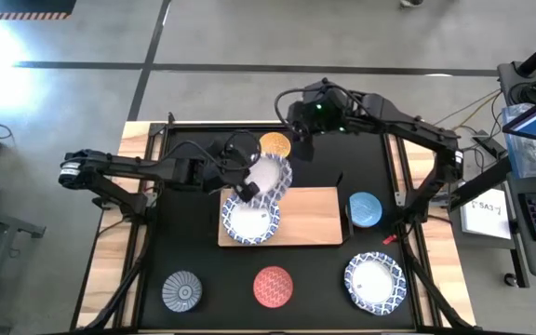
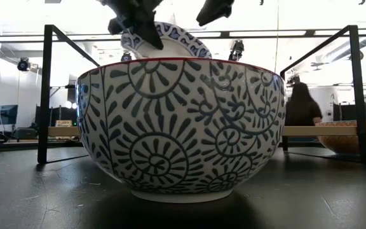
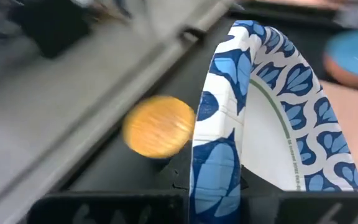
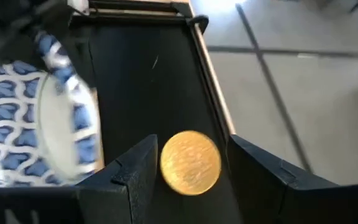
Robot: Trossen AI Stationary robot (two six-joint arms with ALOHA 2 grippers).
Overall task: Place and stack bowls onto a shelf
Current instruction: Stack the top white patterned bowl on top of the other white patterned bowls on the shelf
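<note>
Left end effector (image 1: 247, 189) pinches the rim of a tilted, wide, shallow blue-and-white patterned bowl (image 1: 270, 179), glossy white inside, above the flat light-wood shelf (image 1: 314, 216); an identical bowl (image 1: 249, 221) lies at the shelf's 9 o'clock end. Right end effector (image 1: 298, 147), fingers spread wide and empty, hovers over the small orange-yellow bowl (image 1: 274, 145) at the shelf's 11 o'clock. Risk: the thin-rim pinch slips, or the steep tilt lets the bowl land off-centre.

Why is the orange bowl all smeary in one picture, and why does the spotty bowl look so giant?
In the left wrist view the orange bowl and the background are streaked by motion blur, while the held blue-and-white bowl stays sharp. In the low view the white bowl with dark-blue swirls sits right by the lens, so it looms huge against bright ceiling lights.
</note>
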